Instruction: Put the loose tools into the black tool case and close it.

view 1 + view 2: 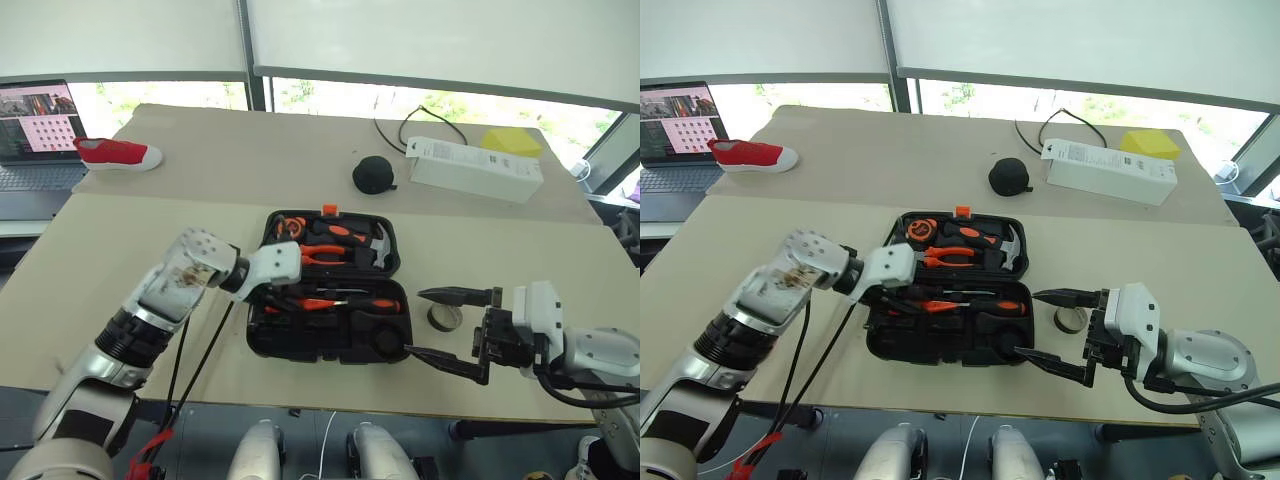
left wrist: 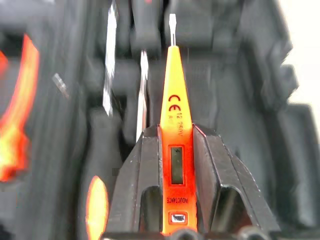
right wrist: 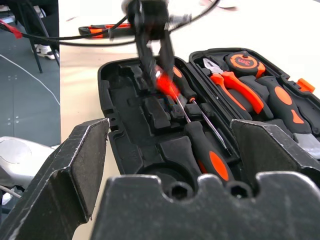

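Pinched lengthwise in the left pincer (image 2: 178,165), the tester screwdriver (image 2: 176,110) points along the tool case (image 1: 262,340) slots below; right pincer (image 1: 447,330) is spread.

Left arm is reached in from the near-left corner of the tabletop, forearm angled up and right, wrist bent so the left gripper (image 1: 268,296) is pointed down and to the right. Its fingers (image 2: 142,175) are clamped on a slim orange tester screwdriver (image 2: 172,90), gripped at the handle end. Right arm is held level near the near-right edge, right gripper (image 1: 440,325) aimed left, jaws spread wide, nothing between them.
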Controlling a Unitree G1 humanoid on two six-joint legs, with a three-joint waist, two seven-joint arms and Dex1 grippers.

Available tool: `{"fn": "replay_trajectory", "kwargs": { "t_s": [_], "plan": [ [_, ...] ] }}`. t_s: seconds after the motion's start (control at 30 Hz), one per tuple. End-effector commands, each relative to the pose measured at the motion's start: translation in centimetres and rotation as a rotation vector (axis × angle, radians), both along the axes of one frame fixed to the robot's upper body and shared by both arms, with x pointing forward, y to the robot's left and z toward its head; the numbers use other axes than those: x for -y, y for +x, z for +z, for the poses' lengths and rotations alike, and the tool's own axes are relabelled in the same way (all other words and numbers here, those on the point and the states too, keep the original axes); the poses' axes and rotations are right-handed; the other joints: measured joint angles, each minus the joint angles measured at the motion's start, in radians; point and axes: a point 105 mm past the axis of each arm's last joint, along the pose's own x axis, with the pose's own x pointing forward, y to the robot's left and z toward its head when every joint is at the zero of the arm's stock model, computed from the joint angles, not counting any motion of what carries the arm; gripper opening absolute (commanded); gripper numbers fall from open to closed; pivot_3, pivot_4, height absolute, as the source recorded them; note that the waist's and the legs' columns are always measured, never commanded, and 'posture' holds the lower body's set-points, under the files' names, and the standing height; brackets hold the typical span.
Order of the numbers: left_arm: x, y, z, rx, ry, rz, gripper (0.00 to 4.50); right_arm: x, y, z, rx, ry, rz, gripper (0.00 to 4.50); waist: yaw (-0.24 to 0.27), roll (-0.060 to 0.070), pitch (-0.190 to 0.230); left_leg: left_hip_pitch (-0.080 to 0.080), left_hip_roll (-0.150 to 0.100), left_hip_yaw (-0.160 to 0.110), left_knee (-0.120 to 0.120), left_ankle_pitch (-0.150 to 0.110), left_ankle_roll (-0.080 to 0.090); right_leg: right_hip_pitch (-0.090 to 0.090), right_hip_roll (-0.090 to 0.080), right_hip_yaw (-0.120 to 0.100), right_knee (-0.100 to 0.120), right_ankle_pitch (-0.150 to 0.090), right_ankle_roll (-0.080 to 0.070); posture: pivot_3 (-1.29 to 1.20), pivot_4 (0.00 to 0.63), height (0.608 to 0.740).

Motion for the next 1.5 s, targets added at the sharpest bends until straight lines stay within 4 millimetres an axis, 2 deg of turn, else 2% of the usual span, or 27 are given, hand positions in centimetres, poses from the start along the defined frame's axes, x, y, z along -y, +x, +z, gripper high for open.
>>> {"fn": "replay_trajectory", "kwargs": {
  "t_s": [0.03,0.17,0.33,0.43,0.73,1.0,1.2,1.27,1.3,1.33,1.37,1.43,1.5],
  "plan": [
    [-1.0,-0.5,1.3,0.033,-0.017,-0.031,0.43,0.1,0.0,0.6,0.024,0.006,0.004,4.50,-0.001,0.000,0.000,0.000,0.000,0.000,0.000,0.000,0.000,0.000,0.000,0.000,0.001,0.000,0.000,0.00,0.150,0.740],
    [-1.7,-0.9,-0.4,0.018,0.063,-0.034,0.43,0.2,0.1,0.5,0.021,0.007,0.003,4.50,-0.005,0.000,0.000,0.000,0.000,0.000,0.002,0.000,0.000,0.000,0.000,0.000,0.002,0.000,0.000,0.00,0.150,0.740],
    [-0.8,-1.1,-2.3,-0.019,0.117,-0.006,0.43,0.1,0.2,0.6,0.025,0.012,0.004,4.50,0.002,0.000,0.000,0.000,0.000,0.000,0.004,0.000,0.000,0.001,0.000,0.000,0.003,0.000,0.001,0.00,0.150,0.740],
    [-0.7,-0.4,-3.1,-0.007,0.154,0.043,0.43,0.1,0.1,0.7,0.027,0.011,0.004,4.50,0.003,0.000,0.000,0.000,0.000,0.000,0.004,0.000,0.000,0.001,0.000,0.000,0.003,0.000,0.001,0.00,0.150,0.740],
    [-0.7,0.3,-3.8,0.010,0.250,0.063,0.43,-0.1,0.0,0.7,0.024,0.015,0.004,4.50,0.000,0.000,0.000,0.001,0.000,0.000,0.004,0.000,0.000,0.001,0.000,0.000,0.003,0.000,0.001,0.00,0.150,0.740],
    [-0.6,-0.9,-4.5,-0.044,0.322,0.002,0.43,-0.3,0.2,0.7,0.026,0.019,0.004,4.50,-0.008,0.000,0.000,0.001,0.000,0.000,0.004,0.000,0.000,0.001,0.000,0.000,0.003,0.000,0.001,0.00,0.150,0.740],
    [-0.6,-0.8,-4.9,-0.075,0.313,0.036,0.43,-0.5,0.3,0.6,0.027,0.025,0.006,4.50,-0.010,0.000,0.000,0.001,0.000,0.000,0.004,0.000,0.000,0.001,0.001,0.000,0.003,0.000,0.001,0.00,0.150,0.740],
    [-0.4,-0.5,-4.7,-0.062,0.268,0.038,1.43,-0.6,0.3,0.6,0.027,0.028,0.007,4.50,-0.009,0.000,0.000,0.001,0.000,0.000,0.004,0.000,0.000,0.001,0.001,0.000,0.003,0.000,0.001,0.00,0.150,0.740],
    [-0.3,-0.4,-4.3,-0.050,0.240,0.035,1.56,-0.6,0.4,0.6,0.027,0.030,0.008,4.50,-0.009,0.000,0.000,0.001,0.000,0.000,0.004,0.000,0.000,0.001,0.001,0.000,0.003,0.000,0.001,0.00,0.150,0.740],
    [-0.1,-0.3,-3.9,-0.041,0.200,0.031,2.09,-0.7,0.4,0.6,0.027,0.031,0.008,4.50,-0.009,0.000,0.000,0.001,0.000,0.000,0.004,0.000,0.000,0.001,0.000,0.001,0.003,0.000,0.001,0.00,0.150,0.740],
    [0.2,-0.3,-3.2,-0.031,0.152,0.015,2.27,-0.7,0.4,0.6,0.027,0.031,0.009,4.50,-0.008,0.000,0.000,0.001,0.000,0.000,0.004,0.000,0.000,0.001,0.001,0.001,0.003,0.000,0.001,0.00,0.150,0.740],
    [0.5,-0.3,-1.7,-0.002,0.076,-0.008,3.04,-0.7,0.4,0.6,0.026,0.032,0.011,4.50,-0.007,0.000,0.000,0.001,0.000,0.000,0.004,0.000,0.000,0.001,0.000,0.001,0.003,0.000,0.001,0.00,0.150,0.740],
    [0.5,-0.3,-0.9,0.020,0.044,-0.021,3.04,-0.7,0.4,0.6,0.025,0.032,0.012,4.50,0.000,0.000,0.000,0.000,0.000,-0.001,0.005,0.000,0.000,0.001,0.000,0.000,0.004,0.000,0.001,0.00,0.150,0.740]
  ]
}}
